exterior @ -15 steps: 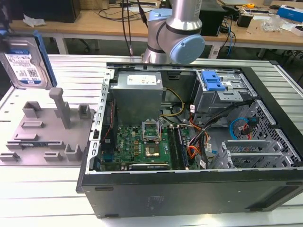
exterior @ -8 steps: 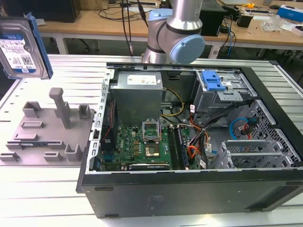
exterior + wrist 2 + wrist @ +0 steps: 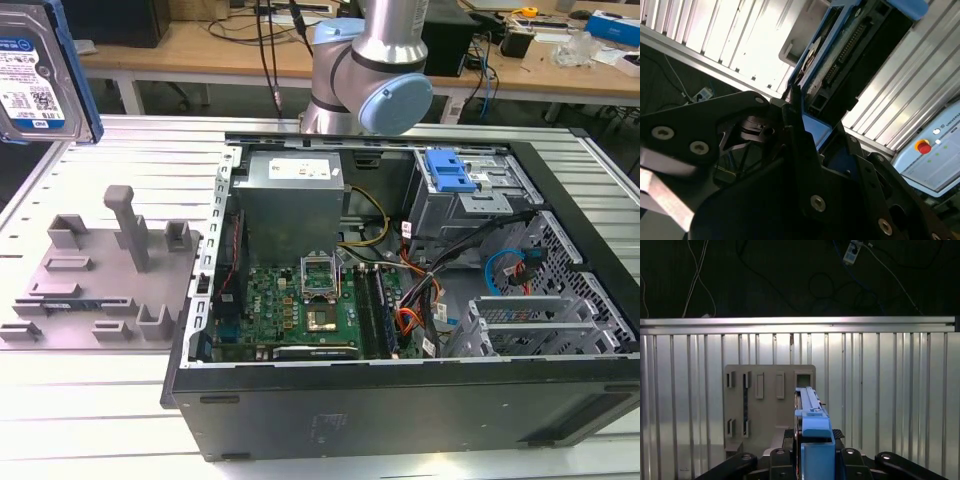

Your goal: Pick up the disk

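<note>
The disk (image 3: 38, 72) hangs in the air at the exterior view's upper left, label facing the camera, with a blue rail along its side. It is well above the table and the grey fixture (image 3: 100, 270). In the first wrist view the disk (image 3: 812, 432) is edge-on, blue rail toward the camera, and my gripper (image 3: 815, 462) is shut on it with dark fingers on both sides. The grey fixture (image 3: 769, 405) lies far below it on the ribbed table. In the second wrist view the disk (image 3: 840, 55) sticks out past my gripper (image 3: 805, 127).
An open computer case (image 3: 190, 330) with motherboard, cables and a bright blue latch piece (image 3: 448, 170) sits on the exterior view's right. The arm's base (image 3: 365, 70) stands behind it. The ribbed metal table (image 3: 90, 400) surrounds the fixture. A pendant with a red button (image 3: 924, 147) lies beyond the table edge.
</note>
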Available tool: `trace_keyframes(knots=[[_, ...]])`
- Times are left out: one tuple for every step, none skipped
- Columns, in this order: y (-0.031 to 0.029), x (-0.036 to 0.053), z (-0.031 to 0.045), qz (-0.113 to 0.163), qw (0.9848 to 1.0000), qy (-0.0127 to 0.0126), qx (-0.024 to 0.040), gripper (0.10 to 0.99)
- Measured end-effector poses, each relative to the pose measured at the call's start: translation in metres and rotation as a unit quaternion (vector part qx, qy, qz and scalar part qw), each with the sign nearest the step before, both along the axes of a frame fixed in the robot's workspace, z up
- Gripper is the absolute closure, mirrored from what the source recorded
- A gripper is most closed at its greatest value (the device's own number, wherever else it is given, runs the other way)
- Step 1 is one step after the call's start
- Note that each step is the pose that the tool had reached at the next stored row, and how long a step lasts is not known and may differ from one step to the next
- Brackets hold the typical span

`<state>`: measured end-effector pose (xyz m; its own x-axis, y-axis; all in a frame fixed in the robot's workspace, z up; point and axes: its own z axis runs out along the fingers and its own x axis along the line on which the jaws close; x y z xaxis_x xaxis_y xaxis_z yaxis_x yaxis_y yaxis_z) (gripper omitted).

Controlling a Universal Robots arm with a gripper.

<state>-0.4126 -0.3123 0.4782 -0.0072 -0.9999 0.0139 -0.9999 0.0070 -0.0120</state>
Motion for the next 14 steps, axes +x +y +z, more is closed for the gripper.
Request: trace_keyframes(knots=[[0.0000,0.0000,0.0000,0.000,1.0000,0.0000,0.0000,0.718],[0.0000,0.0000,0.0000,0.000,1.0000,0.0000,-0.0001,0.718],[0.0000,0.0000,0.0000,0.000,1.0000,0.0000,-0.0001,0.718],[0.0000,0.0000,0.0000,0.000,1.0000,0.0000,-0.0001,0.718],[0.0000,0.0000,0.0000,0.000,1.0000,0.0000,-0.0002,0.718],[0.0000,0.0000,0.0001,0.000,1.0000,0.0000,-0.0002,0.718],[0.0000,0.0000,0.0000,0.000,1.0000,0.0000,-0.0002,0.718],[0.0000,0.0000,0.0000,0.000,1.0000,0.0000,-0.0002,0.718],[0.0000,0.0000,0.0000,0.000,1.0000,0.0000,-0.0003,0.718],[0.0000,0.0000,0.0000,0.000,1.0000,0.0000,-0.0003,0.718],[0.0000,0.0000,0.0000,0.000,1.0000,0.0000,-0.0003,0.718],[0.0000,0.0000,0.0000,0.000,1.0000,0.0000,-0.0004,0.718],[0.0000,0.0000,0.0000,0.000,1.0000,0.0000,-0.0004,0.718],[0.0000,0.0000,0.0000,0.000,1.0000,0.0000,-0.0004,0.718]])
